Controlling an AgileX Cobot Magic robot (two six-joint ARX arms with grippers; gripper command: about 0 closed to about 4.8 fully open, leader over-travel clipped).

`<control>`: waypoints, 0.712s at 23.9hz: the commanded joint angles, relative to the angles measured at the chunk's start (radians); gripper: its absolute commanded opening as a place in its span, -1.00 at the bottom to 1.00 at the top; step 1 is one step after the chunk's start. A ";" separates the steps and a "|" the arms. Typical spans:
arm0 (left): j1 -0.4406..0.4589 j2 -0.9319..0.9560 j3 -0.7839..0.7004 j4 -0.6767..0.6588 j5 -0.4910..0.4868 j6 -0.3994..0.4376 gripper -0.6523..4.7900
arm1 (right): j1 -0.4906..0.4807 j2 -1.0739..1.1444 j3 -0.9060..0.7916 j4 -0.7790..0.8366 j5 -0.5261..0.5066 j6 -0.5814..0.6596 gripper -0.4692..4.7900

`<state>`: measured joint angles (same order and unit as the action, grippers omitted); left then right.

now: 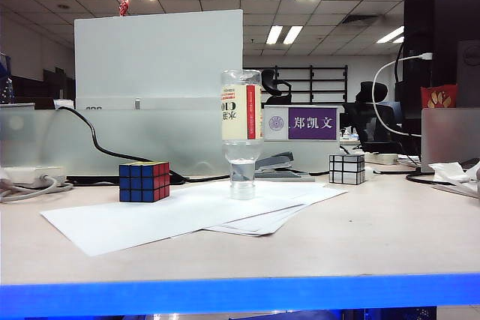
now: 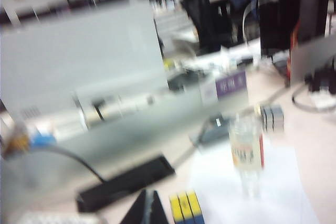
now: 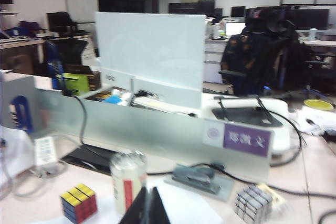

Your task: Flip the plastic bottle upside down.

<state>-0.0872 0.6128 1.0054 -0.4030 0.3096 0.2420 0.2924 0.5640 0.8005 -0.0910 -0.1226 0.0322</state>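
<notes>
Since the plastic bottle [image 1: 241, 133] already stands on its white cap, base uppermost and label text inverted, the flip looks done and nothing needs to hold it. It rests on the loose white paper sheets [image 1: 187, 215] near the table's middle, with the coloured Rubik's cube [image 1: 144, 181] at its 9 o'clock and the silver mirror cube [image 1: 347, 168] at its 3 o'clock, both clear of it. A stapler [image 1: 274, 164] lies just behind, at about 1 o'clock.

Neither arm shows in the exterior view. The left gripper [image 2: 146, 208] and the right gripper [image 3: 147, 207] each appear in their own wrist views as dark fingertips pressed together, pinching nothing, raised well apart from the bottle. That leaves open room on all sides of it; the narrow cap makes a small footing, so a bump to the paper could topple it. The blue table edge [image 1: 240, 294] lies far in front, at 6 o'clock.
</notes>
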 commanded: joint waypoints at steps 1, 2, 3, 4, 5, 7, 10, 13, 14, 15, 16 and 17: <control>0.001 -0.002 -0.120 0.142 0.002 -0.076 -0.78 | 0.000 -0.002 -0.074 0.108 0.086 0.002 -0.84; 0.001 -0.002 -0.155 0.180 0.002 -0.111 -0.78 | 0.000 -0.002 -0.101 0.123 0.117 0.002 -0.84; 0.001 -0.002 -0.199 0.233 0.002 -0.158 -0.78 | 0.000 -0.002 -0.119 0.127 0.137 0.002 -0.84; 0.001 -0.002 -0.233 0.274 0.001 -0.191 -0.78 | 0.000 -0.002 -0.135 0.127 0.150 0.002 -0.85; 0.001 -0.003 -0.271 0.316 -0.005 -0.217 -0.78 | -0.001 0.000 -0.153 0.130 0.155 0.001 -0.84; 0.001 -0.002 -0.317 0.349 -0.030 -0.229 -0.78 | -0.001 0.008 -0.181 0.132 0.155 0.000 -0.85; 0.001 -0.002 -0.364 0.351 -0.035 -0.234 -0.78 | 0.000 0.023 -0.192 0.109 0.154 0.001 -0.84; 0.001 -0.002 -0.376 0.327 -0.037 -0.263 -0.78 | 0.000 0.024 -0.192 0.068 0.144 0.002 -0.84; 0.001 -0.002 -0.376 0.315 -0.037 -0.268 -0.78 | 0.001 0.024 -0.192 0.049 0.142 0.002 -0.84; 0.001 -0.002 -0.376 0.305 -0.037 -0.273 -0.78 | 0.001 0.024 -0.192 0.035 0.143 0.001 -0.84; 0.001 -0.002 -0.376 0.298 -0.036 -0.273 -0.78 | 0.000 0.024 -0.192 0.019 0.143 0.001 -0.84; 0.000 -0.002 -0.376 0.294 -0.032 -0.273 -0.78 | 0.000 0.024 -0.192 0.001 0.143 0.001 -0.84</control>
<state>-0.0868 0.6121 0.6262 -0.1020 0.2760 -0.0238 0.2924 0.5888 0.6048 -0.0635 0.0231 0.0326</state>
